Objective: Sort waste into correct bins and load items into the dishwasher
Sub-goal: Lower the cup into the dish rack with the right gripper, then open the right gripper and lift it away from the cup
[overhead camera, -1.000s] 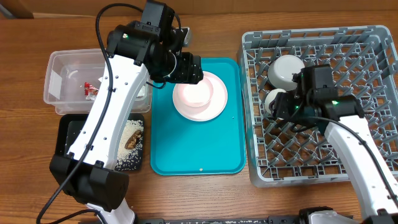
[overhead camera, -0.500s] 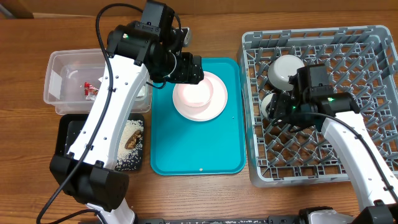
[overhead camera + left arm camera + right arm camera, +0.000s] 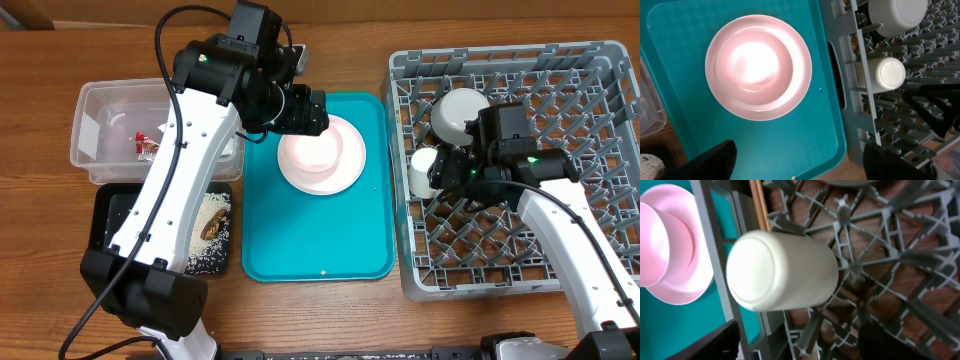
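Observation:
The small pale pink bowl [image 3: 312, 150] sits on the large pale pink plate [image 3: 343, 178] on a teal tray; both show in the left wrist view, bowl [image 3: 754, 64] and plate [image 3: 799, 82]. My left gripper [image 3: 316, 112] [image 3: 800, 165] is open and empty above the plate's far left edge. The grey dish rack [image 3: 500, 272] holds the round whitish bowl [image 3: 460, 110] and the small white cup [image 3: 424, 170], which stands upside down at the rack's left edge. My right gripper [image 3: 452, 170] [image 3: 800, 345] is open just right of the cup [image 3: 782, 270], not around it.
The clear tub [image 3: 100, 110] at the left holds a red wrapper [image 3: 145, 143]. The black tray [image 3: 115, 215] below it holds rice grains [image 3: 200, 255] and a brown chunk [image 3: 212, 229]. The teal tray [image 3: 310, 240] lies between the bins and the rack. The left arm hides part of the tub.
The white cup has shifted left to the rack's left edge. My right gripper stayed in place. The left arm has not moved.

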Controlling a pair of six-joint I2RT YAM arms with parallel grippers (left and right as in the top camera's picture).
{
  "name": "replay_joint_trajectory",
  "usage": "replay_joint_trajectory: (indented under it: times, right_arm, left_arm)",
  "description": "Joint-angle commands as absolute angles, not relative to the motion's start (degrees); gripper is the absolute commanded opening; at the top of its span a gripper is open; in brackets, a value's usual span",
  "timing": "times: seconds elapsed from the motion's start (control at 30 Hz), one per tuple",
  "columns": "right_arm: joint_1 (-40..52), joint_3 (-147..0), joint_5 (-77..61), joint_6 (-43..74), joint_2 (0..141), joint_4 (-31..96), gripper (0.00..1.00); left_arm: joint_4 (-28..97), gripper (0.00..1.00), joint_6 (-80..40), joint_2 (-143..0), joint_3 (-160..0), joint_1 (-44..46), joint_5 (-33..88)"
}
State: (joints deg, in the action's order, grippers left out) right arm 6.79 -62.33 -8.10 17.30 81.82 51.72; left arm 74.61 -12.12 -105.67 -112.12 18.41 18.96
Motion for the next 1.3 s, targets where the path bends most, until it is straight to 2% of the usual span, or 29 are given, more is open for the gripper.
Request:
replay_joint_trajectory:
  times: [0.0, 0.1, 0.17, 0.2, 0.23, 0.3, 0.33, 0.4, 0.8, 1.27]
  right_arm:
    - [6.8, -63.6, -7.6, 15.3, 81.6, 49.9, 0.77]
    - [6.8, -65.6, -7.6, 14.5, 81.6, 49.4, 0.72]
    - [6.8, -67.4, -7.6, 14.5, 81.6, 49.4, 0.64]
    - [6.8, -68.4, -7.6, 14.5, 81.6, 49.2, 0.53]
    - [6.8, -68.8, -7.6, 14.5, 81.6, 48.9, 0.46]
    - [6.8, -69.0, -7.9, 14.6, 81.6, 47.8, 0.24]
    - [6.8, -69.0, -8.6, 14.6, 81.6, 47.6, 0.18]
    - [6.8, -68.8, -10.2, 14.6, 81.9, 47.7, 0.11]
    - [6.8, -68.5, -10.7, 14.5, 88.6, 50.0, 0.1]
    - [6.8, -70.0, -7.6, 14.6, 88.2, 53.1, 0.1]
  left_arm:
    - [74.8, 0.81, -13.0, -106.5, -111.9, 18.9, 16.3]
    - [75.0, 0.8, -12.9, -106.5, -111.9, 18.8, 16.0]
    - [75.0, 0.8, -13.0, -106.5, -111.9, 18.8, 16.0]
    - [75.0, 0.79, -13.0, -106.5, -111.9, 18.8, 16.0]
    - [75.0, 0.79, -13.0, -106.5, -111.9, 18.8, 16.0]
    - [75.0, 0.78, -13.0, -106.5, -111.9, 18.9, 16.1]
    - [75.1, 0.78, -13.0, -106.5, -111.9, 18.9, 16.1]
    - [75.2, 0.77, -13.0, -106.5, -111.9, 18.9, 16.1]
    - [75.2, 0.76, -13.6, -106.5, -111.9, 18.9, 16.1]
    - [75.2, 0.76, -13.6, -106.5, -111.9, 18.9, 16.1]
